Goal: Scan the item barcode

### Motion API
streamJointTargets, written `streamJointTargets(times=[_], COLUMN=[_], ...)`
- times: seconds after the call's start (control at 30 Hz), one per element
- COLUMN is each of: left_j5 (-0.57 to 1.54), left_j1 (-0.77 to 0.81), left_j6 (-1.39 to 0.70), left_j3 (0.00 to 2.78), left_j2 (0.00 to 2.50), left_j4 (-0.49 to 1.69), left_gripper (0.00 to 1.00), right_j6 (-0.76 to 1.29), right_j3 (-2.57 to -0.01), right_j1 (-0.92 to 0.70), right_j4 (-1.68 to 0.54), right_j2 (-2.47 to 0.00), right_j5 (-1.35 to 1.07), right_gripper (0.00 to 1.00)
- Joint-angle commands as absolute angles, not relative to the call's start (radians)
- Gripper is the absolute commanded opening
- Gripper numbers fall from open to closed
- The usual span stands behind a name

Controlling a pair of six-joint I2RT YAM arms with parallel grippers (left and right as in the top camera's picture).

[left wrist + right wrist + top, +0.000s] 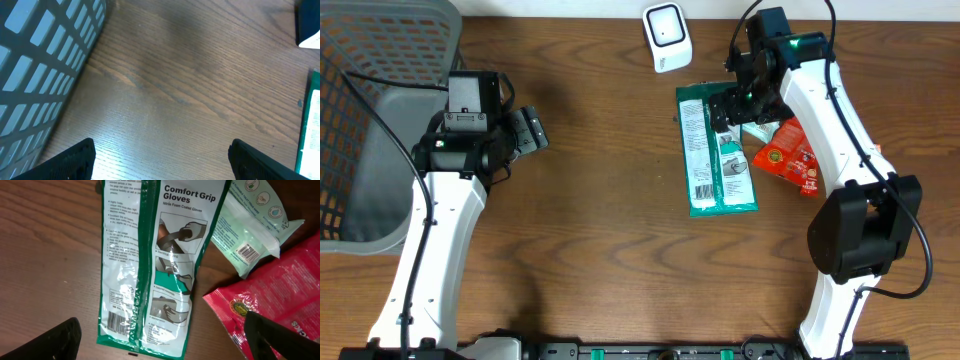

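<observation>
Glove packet (717, 150) lay flat on counter (610, 200), barcode (116, 321) face-up at its end away from the white unit (667, 37), probably the scanner. The right jaws and left jaws stood wide, empty. Best pinch an edge clear of the barcode.

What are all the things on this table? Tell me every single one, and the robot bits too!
gloves pack: one, green and white, flat on the table, right of the middle
pale green packet: one, pale green, just right of the gloves pack
red packet: one, red, right of the gloves pack, next to the pale green packet
scanner: one, white, at the far edge of the table
basket: one, grey, far left
table: one, brown wood, under everything
left gripper: one, black, open and holding nothing, beside the basket
right gripper: one, black, open and holding nothing, over the far end of the gloves pack
</observation>
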State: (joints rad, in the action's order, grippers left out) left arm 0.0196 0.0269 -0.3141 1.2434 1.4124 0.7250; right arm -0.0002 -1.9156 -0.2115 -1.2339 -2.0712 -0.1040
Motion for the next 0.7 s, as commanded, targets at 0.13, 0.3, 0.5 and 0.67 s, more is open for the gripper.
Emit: streamJointTargets(times=[0.13, 0.3, 0.5, 0.67], left_j5=[0.01, 0.01, 0.01, 0.01], left_j1=[0.022, 0.022, 0.022, 0.022], left_j6=[-0.312, -0.312, -0.312, -0.312], left_j3=[1.253, 1.253, 1.253, 1.253], left_j2=[1.412, 1.412, 1.412, 1.412], left_j4=[0.725, 0.725, 0.725, 0.725], left_gripper=[0.86, 0.86, 0.86, 0.86], right_j6=[0.006, 0.006, 0.006, -0.006], right_j3=[-1.926, -1.926, -1.926, -1.926], right_j1=[-0.193, -0.197, -0.195, -0.196], right_j4=[-1.234, -1.234, -1.234, -1.228], right_j2=[-1.959, -1.78, -1.522, -1.303], right_j5=[-0.102, -0.102, -0.102, -0.06], right_gripper=[0.99, 0.99, 0.99, 0.99])
